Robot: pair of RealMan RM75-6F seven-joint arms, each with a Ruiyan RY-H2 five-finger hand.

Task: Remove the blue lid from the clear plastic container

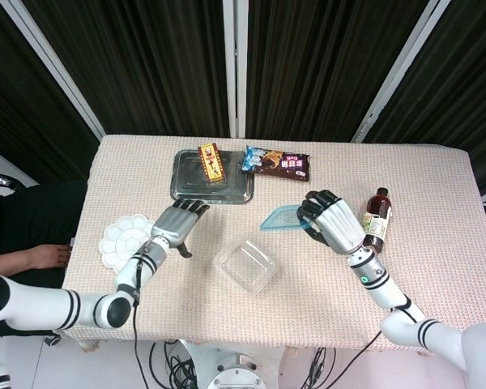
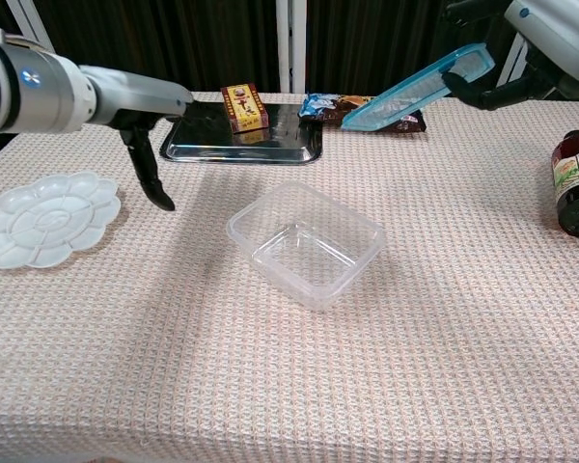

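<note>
The clear plastic container (image 1: 245, 266) (image 2: 306, 242) sits uncovered on the table near its middle. My right hand (image 1: 330, 221) (image 2: 540, 43) holds the blue lid (image 1: 280, 217) (image 2: 421, 88) up in the air, tilted, to the right of and well above the container. My left hand (image 1: 176, 226) (image 2: 145, 125) hovers left of the container, fingers apart and only the thumb pointing down, holding nothing and touching nothing.
A white flower-shaped palette (image 1: 130, 241) (image 2: 41, 219) lies at the left. At the back sit a metal tray (image 1: 211, 180) (image 2: 243, 143) with a small box (image 1: 211, 162) and a snack packet (image 1: 276, 162). A dark bottle (image 1: 374, 221) (image 2: 577, 183) stands at the right.
</note>
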